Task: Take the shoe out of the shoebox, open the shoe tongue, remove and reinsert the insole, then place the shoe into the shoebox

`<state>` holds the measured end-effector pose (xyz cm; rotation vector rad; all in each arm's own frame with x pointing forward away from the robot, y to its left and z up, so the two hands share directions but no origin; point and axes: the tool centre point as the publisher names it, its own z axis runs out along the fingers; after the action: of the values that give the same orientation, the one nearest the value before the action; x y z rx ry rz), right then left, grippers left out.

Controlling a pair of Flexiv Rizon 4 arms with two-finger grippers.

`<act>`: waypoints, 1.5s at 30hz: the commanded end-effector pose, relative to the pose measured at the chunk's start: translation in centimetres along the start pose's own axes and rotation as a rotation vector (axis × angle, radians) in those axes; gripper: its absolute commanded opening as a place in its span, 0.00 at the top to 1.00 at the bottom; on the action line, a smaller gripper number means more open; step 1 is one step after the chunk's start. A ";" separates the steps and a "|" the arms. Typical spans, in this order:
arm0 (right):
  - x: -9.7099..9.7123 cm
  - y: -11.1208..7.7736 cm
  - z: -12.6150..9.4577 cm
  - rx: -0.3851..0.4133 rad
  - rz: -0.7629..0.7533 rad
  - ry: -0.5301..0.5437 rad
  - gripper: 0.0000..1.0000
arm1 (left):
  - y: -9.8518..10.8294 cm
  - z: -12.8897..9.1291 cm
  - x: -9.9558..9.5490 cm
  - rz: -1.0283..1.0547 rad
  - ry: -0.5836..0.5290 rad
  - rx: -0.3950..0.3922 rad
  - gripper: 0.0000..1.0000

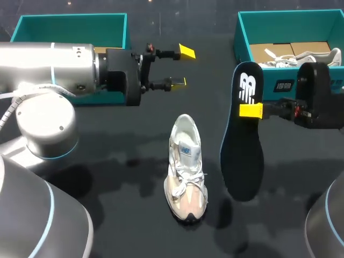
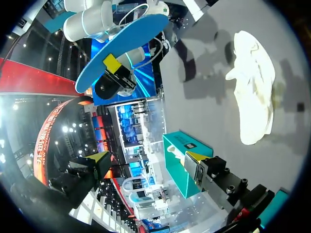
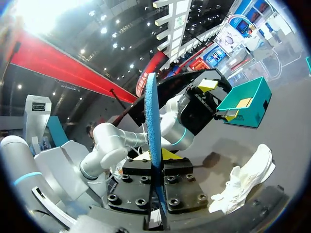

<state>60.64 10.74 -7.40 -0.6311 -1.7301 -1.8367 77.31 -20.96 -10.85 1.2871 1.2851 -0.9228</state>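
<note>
A white and beige shoe [image 1: 185,166] lies on the dark table, toe toward the near edge; it also shows in the left wrist view [image 2: 255,92] and the right wrist view [image 3: 248,179]. My right gripper [image 1: 250,110] is shut on the insole [image 1: 242,145], black on top with a white logo, held above the table to the right of the shoe. Its blue underside [image 2: 121,48] faces my left arm, and it shows edge-on between the right fingers [image 3: 151,111]. My left gripper [image 1: 181,67] hangs open and empty behind the shoe, beside the left box.
A teal shoebox [image 1: 70,27] stands at the back left, partly behind my left arm. A second teal shoebox [image 1: 243,37] at the back right holds another white shoe [image 1: 301,56] and brown cardboard. Dark tabletop surrounds the shoe.
</note>
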 end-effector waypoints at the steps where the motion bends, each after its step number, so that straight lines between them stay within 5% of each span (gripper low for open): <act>1: -3.5 0.8 0.6 0.016 0.001 0.145 1.00 | -0.4 -0.8 0.0 0.002 0.001 0.000 0.00; 9: -3.5 0.8 0.6 0.016 0.001 0.145 1.00 | -0.4 -0.8 0.0 0.002 0.001 0.000 0.00; 18: -8.0 4.7 0.0 -0.032 0.229 0.085 1.00 | -0.4 -0.8 0.0 0.002 0.001 0.000 0.00; 29: -8.1 4.6 0.0 -0.006 0.245 0.047 1.00 | 0.2 -0.2 0.1 -0.001 -0.008 0.033 0.00; 40: -13.8 8.5 -0.2 -0.021 0.473 0.013 1.00 | 2.2 -0.4 0.6 -0.086 -0.050 0.041 0.00; 45: -13.8 8.5 -0.2 -0.021 0.473 0.013 1.00 | 2.2 -0.4 0.6 -0.086 -0.050 0.041 0.00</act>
<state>75.93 10.85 -9.89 -0.9593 -1.3957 -1.5356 79.31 -19.94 -11.07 1.2359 1.2991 -1.0400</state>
